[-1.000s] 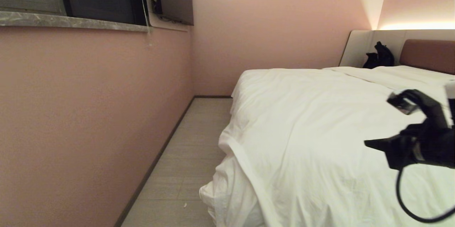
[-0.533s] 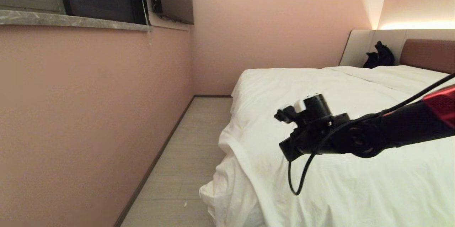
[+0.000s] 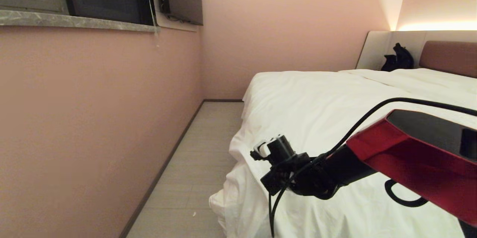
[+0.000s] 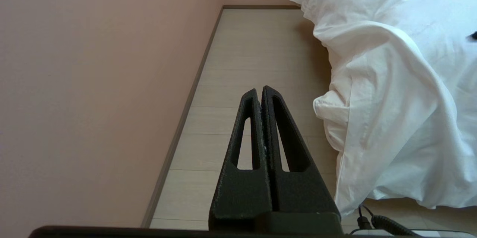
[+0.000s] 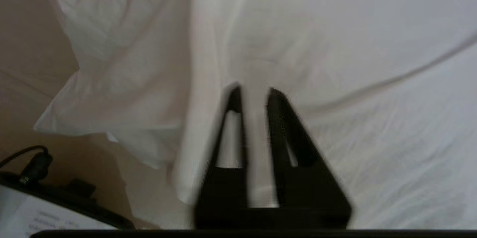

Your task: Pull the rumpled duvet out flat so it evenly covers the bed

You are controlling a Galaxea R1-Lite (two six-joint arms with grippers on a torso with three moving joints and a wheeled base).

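My right gripper (image 5: 251, 92), fingers slightly spread, hangs over the duvet (image 3: 335, 118) fold at seven o'clock, ready to pinch; left gripper (image 4: 260, 92), fingers pressed together, idles.

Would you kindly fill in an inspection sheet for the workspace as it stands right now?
Surface: bed, brown headboard at the far end, covered in white.
Job's things: duvet lies over the bed; its near corner is bunched and hangs over the side toward the floor.
Clutter: dark bag by the headboard; small white scrap on the floor.
Grippers: right gripper open a little, above the duvet near the bunched corner, holding nothing; left gripper shut, over the floor beside the bed.
Cables: black cable loops along the right arm.
Surroundings: pink wall, window sill above.
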